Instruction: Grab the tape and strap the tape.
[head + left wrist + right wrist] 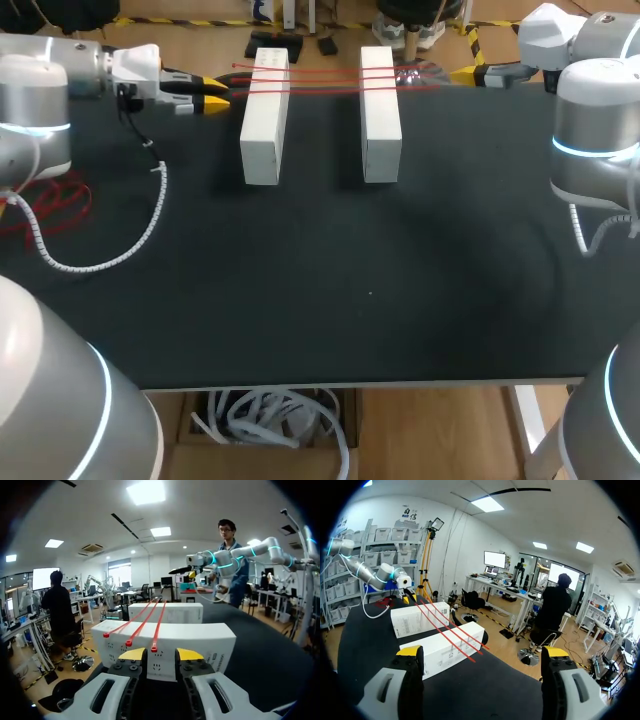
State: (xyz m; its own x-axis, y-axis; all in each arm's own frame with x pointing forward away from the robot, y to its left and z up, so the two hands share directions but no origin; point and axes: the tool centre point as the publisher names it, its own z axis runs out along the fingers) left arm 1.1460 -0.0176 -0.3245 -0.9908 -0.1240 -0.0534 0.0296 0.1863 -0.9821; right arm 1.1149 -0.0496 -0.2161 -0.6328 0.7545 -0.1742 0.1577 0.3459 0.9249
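Thin red plastic straps (330, 78) across two white rectangular boxes (264, 130), L gripper (215, 93) at their 9 o'clock, slightly open, R gripper (482, 652) wide open, both empty

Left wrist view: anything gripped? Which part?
Nothing is held. The left gripper is open, with the end of the nearest red strap just ahead of its fingers; the right gripper is open and empty.
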